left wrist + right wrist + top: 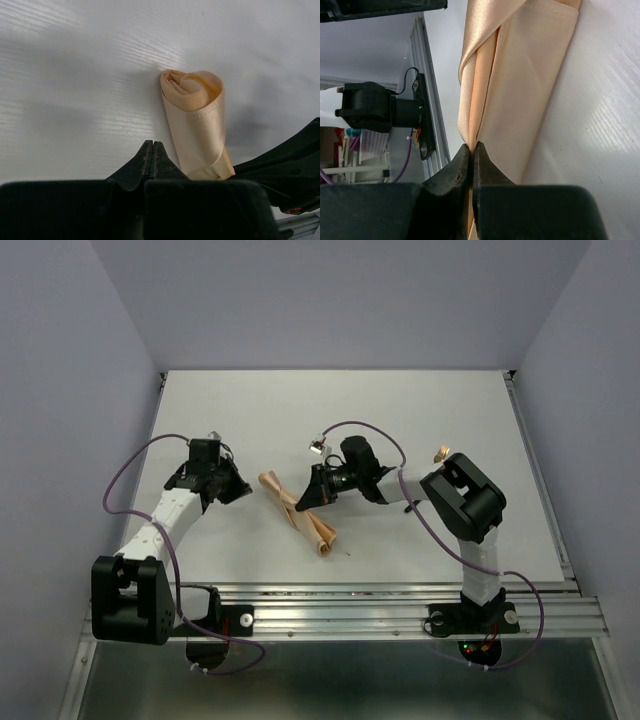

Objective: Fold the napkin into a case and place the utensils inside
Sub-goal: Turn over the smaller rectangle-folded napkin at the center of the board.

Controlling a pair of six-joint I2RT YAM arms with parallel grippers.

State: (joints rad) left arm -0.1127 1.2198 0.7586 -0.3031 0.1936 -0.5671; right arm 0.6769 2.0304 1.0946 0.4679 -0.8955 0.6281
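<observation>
The peach-orange napkin [318, 532] lies on the white table [450, 410] as a narrow rolled bundle, running diagonally from far left to near right. In the left wrist view its rolled end [195, 115] faces the camera. My right gripper [305, 502] is shut on a fold of the napkin [520, 75] near its middle, with cloth pinched between the tips [471, 146]. My left gripper [245, 490] is shut and empty [152, 145], just left of the napkin and apart from it. A small gold-coloured utensil head [438, 452] shows behind the right arm and a dark handle end just in front of it; the rest of the utensils are hidden.
The right arm [465, 502] lies over the middle right of the table, with purple cables [370, 430] looping above it. A metal rail [400, 592] runs along the near edge. Grey walls enclose the table on three sides.
</observation>
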